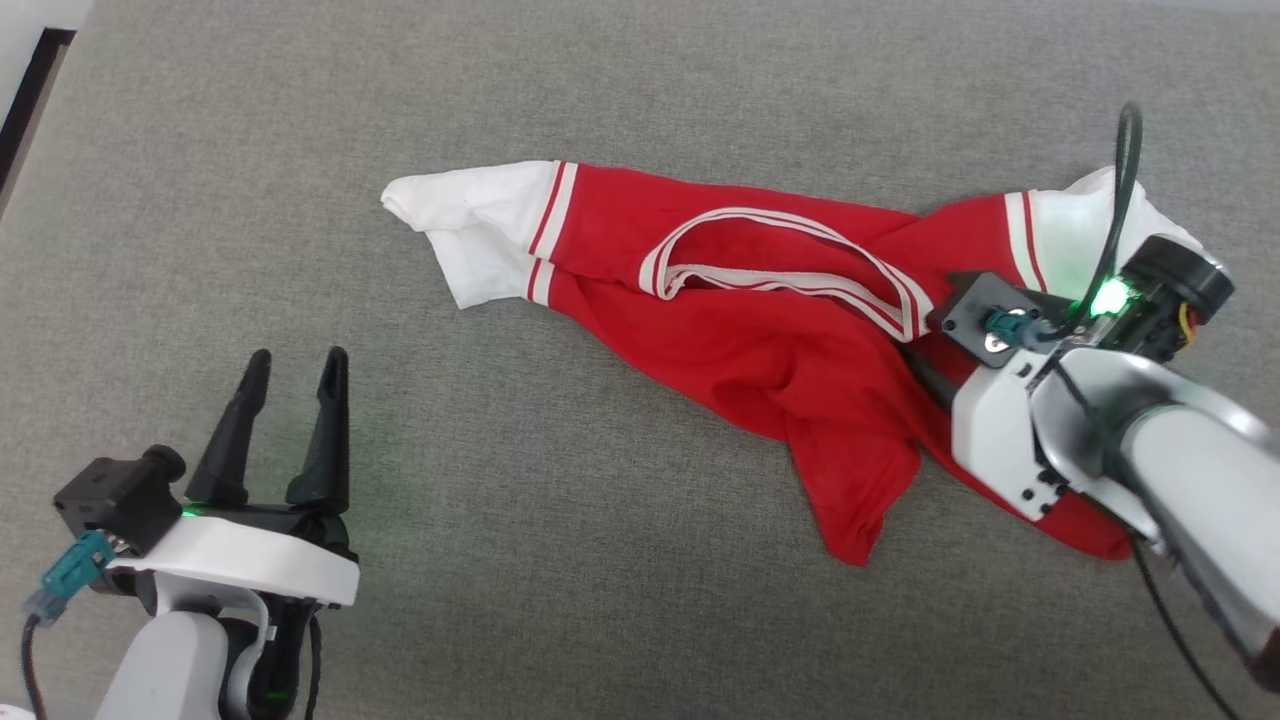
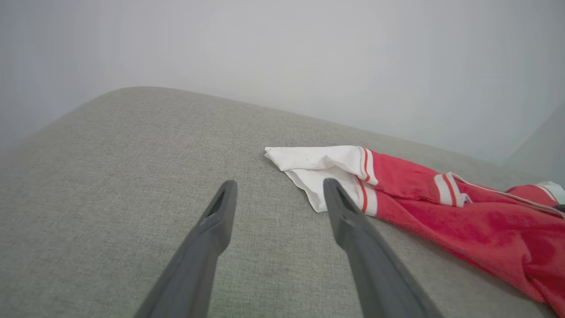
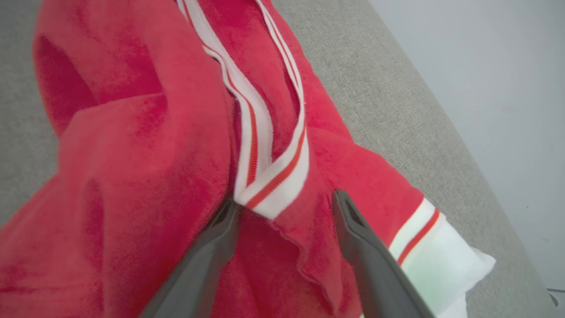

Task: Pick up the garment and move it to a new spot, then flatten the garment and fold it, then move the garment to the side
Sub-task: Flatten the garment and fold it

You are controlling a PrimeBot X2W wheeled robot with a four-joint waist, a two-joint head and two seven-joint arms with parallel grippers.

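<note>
Sprawled and rumpled across the middle and right of the grey surface (image 1: 640, 90): the red shirt (image 1: 760, 350), one white sleeve end (image 1: 470, 230) out to the left, the other sleeve end (image 1: 1065, 230) at the right, the striped collar (image 1: 790, 260) facing up between them. At lower left, well clear of the cloth and just short of the near sleeve: the left gripper (image 1: 298, 355), jaws spread on nothing. Down on the shirt at the right: the right gripper (image 3: 284, 210), jaws spread, straddling the collar's point and a fold of red cloth without pinching either.
</note>
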